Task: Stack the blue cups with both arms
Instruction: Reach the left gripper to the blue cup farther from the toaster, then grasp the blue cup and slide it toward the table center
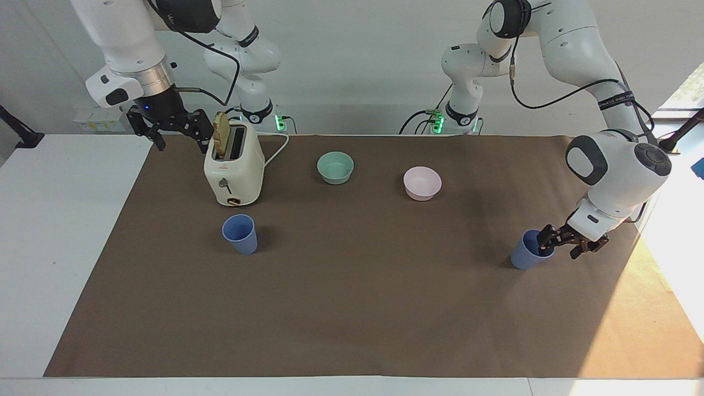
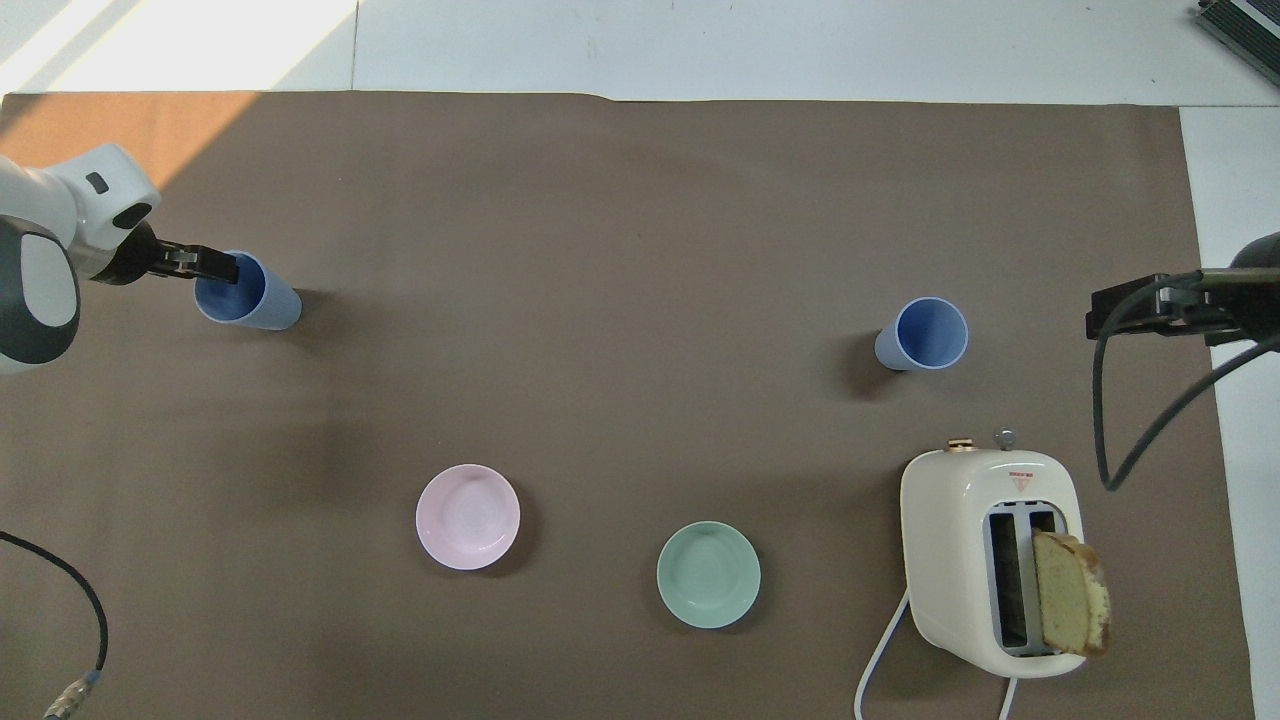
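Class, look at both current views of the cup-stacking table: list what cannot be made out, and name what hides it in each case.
- Whether the left claw grips the blue cup at the left arm's end: facing view, its fingers overlap the rim; overhead, they overlap it too.
- Right arm behind its claw: overhead view, cut off by the edge.
- Toaster's second slot contents: both views, too dark.

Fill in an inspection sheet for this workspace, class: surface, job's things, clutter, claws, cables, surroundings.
Surface: brown mat on a white table.
Job's things: two blue cups, upright and apart.
Clutter: toaster with bread; teal bowl; pink bowl.
Claws: left claw at the rim of the cup at its end; right claw open, waiting beside the toaster.
Cables: toaster cord; arm cables.
Surroundings: grey wall.
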Controlling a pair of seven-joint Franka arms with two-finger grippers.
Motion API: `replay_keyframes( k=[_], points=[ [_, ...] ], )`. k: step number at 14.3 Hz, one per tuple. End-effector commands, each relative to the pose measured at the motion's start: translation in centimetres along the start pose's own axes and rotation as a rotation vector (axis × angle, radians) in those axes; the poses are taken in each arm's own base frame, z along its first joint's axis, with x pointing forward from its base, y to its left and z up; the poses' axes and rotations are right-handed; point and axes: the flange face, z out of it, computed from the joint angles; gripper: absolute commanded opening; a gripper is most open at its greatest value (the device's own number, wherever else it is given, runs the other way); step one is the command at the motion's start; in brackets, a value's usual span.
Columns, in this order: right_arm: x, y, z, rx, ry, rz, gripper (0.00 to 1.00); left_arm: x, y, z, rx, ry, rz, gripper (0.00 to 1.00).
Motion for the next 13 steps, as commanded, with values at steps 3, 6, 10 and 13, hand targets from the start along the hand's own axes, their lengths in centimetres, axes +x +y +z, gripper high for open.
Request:
replay_keyframes(
  k=[3, 6, 10, 13],
  points=[
    [-0.4, 0.1, -0.3, 0.019, -0.001, 0.003, 1.0, -1.3, 0.5, -0.5, -0.02, 0.004, 0.008, 0.25],
    [-0.4, 0.1, -0.3, 0.019, -0.001, 0.003, 1.0, -2.0, 1.1, -0.5, -0.051, -0.07, 0.01, 0.0],
    [-0.4, 0.1, -0.3, 0.019, -0.001, 0.003, 1.0, -1.4, 5.1, -2.4, -0.055, -0.058, 0.029, 0.0],
    [-0.4, 0.1, -0.3, 0.019, -0.001, 0.003, 1.0, -0.6, 10.3, -2.4, -0.049, -0.05, -0.038, 0.0]
  ],
)
